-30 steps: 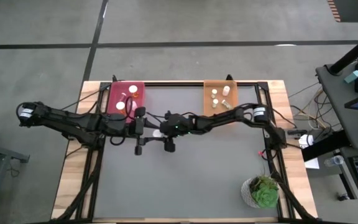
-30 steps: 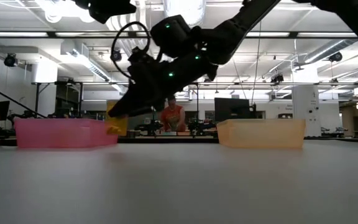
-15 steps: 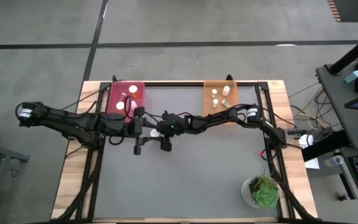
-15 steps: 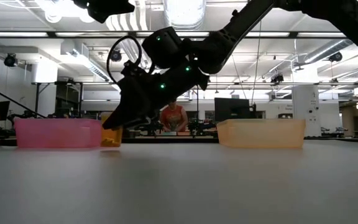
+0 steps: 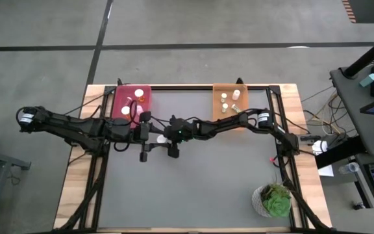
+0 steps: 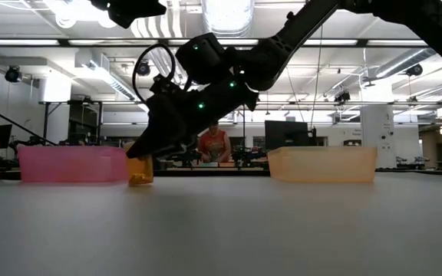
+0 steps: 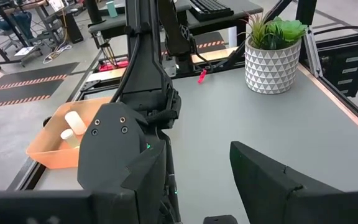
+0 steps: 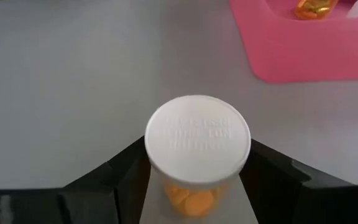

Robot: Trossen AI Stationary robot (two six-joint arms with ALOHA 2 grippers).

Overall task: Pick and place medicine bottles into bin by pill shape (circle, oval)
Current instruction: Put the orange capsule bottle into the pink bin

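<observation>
1. Jaws first: our right gripper [image 8: 194, 186] has its fingers on either side of a bottle [image 8: 197, 149]. In the right wrist view, thin slivers of table show between the cap and each finger, so we judge the jaws parted around it, not clamped. The bottle sits on the table in the low view [image 6: 140, 170], at centre left of the frame beside the pink bin [image 6: 71, 164].

2. For our left gripper [image 5: 145, 140], the left wrist view shows two dark fingers with bare table between them: apart, holding nothing. It sits left of centre in the high view, close to the right gripper [image 5: 172, 138].

3. Orange tablets show under the white cap. Whether they are round or oval we cannot tell.

4. The pink bin [image 5: 131, 102] at upper left of the high view holds a few bottles; the orange bin [image 5: 230, 99] at upper centre-right holds several more. We see no other loose bottles on the table.

5. We judge the step to be a set-down near the middle, possibly a hand-over to the left arm.

6. Next move: lift the right gripper straight up, clear of the cap without tipping it. Then the left gripper can square up, close on the bottle and carry it to the matching bin.
</observation>
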